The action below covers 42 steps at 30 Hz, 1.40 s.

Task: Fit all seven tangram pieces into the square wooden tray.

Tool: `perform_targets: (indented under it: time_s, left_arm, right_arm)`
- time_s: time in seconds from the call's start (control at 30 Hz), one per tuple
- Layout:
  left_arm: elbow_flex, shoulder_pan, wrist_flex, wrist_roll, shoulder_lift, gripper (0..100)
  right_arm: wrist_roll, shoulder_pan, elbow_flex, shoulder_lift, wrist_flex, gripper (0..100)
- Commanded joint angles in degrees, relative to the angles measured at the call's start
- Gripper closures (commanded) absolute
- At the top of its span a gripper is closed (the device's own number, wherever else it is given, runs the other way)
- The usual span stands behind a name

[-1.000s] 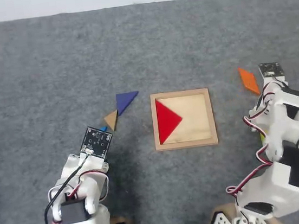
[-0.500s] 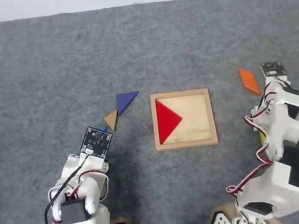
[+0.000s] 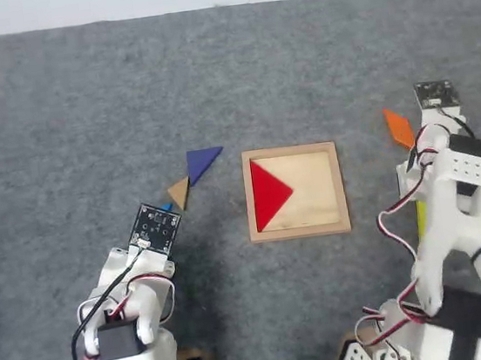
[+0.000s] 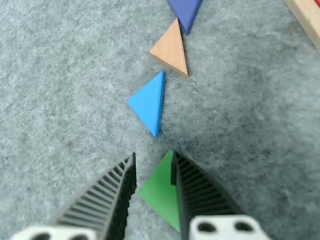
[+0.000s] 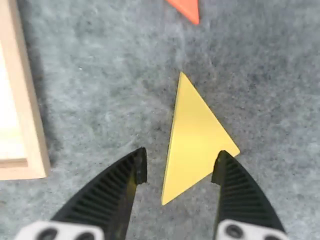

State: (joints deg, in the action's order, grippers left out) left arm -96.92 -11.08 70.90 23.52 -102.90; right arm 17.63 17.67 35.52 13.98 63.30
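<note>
— On the grey carpet right of the square wooden tray point(image 3: 316, 190), which piece do you think comes next?
— The flat yellow triangle point(image 5: 195, 135). It lies near the tray's outer side, directly under the right gripper point(image 5: 181, 156). The fingers are spread wide, one on each side of the piece.
— Do they touch it?
— One fingertip seems to be at the triangle's corner. The other stands apart from the long edge, so I judge that nothing is held.
— How is the piece oriented?
— Its long edge runs away from the fingers, nearly parallel to the tray's side. The sharp tip points toward the orange parallelogram piece point(image 5: 186, 9). Closing would press across the short width, which suits a grasp, though the slanted side could slip.
— And the left gripper point(image 4: 152, 160)?
— It hangs low on the other side of the tray, well apart from the yellow piece. Its fingers are only narrowly apart and hold nothing. A green square point(image 4: 161, 192) lies partly under one finger. Beyond it a light blue triangle point(image 4: 149, 102), a tan wooden triangle point(image 4: 171, 47) and a dark blue triangle point(image 3: 201, 160) lie in a row.
— And inside the tray?
— A large red triangle point(image 3: 267, 192), against the wall nearer the left arm.
</note>
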Motion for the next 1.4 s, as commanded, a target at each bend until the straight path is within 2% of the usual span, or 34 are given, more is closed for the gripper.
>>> perform_targets:
  time_s: [0.0,0.13,0.2,0.53,0.77,1.13,1.37]
  left_arm:
    - [0.4,-0.2,0.2,0.4,-1.1,89]
    - [0.4,-0.2,0.2,0.4,-1.1,89]
    - [0.4,-0.2,0.2,0.4,-1.1,89]
    - [0.4,-0.2,0.2,0.4,-1.1,89]
    - [0.4,-0.2,0.2,0.4,-1.1,89]
    - [0.4,-0.2,0.2,0.4,-1.1,89]
    - [0.4,-0.2,0.2,0.4,-1.1,89]
  right_arm:
    - [-0.1,2.5,0.1,2.5,0.3,76.4]
    - [0.3,4.4,2.4,-1.8,-6.3,64.5]
    - [0.6,4.4,2.4,-5.0,-7.3,62.0]
    - [2.2,4.1,2.4,-13.1,-10.4,65.6]
    - [2.5,4.3,2.4,-15.5,-12.4,76.4]
    - [1.2,4.1,2.3,-15.3,-12.0,76.8]
    - [-0.4,2.4,2.5,-7.5,-7.7,76.8]
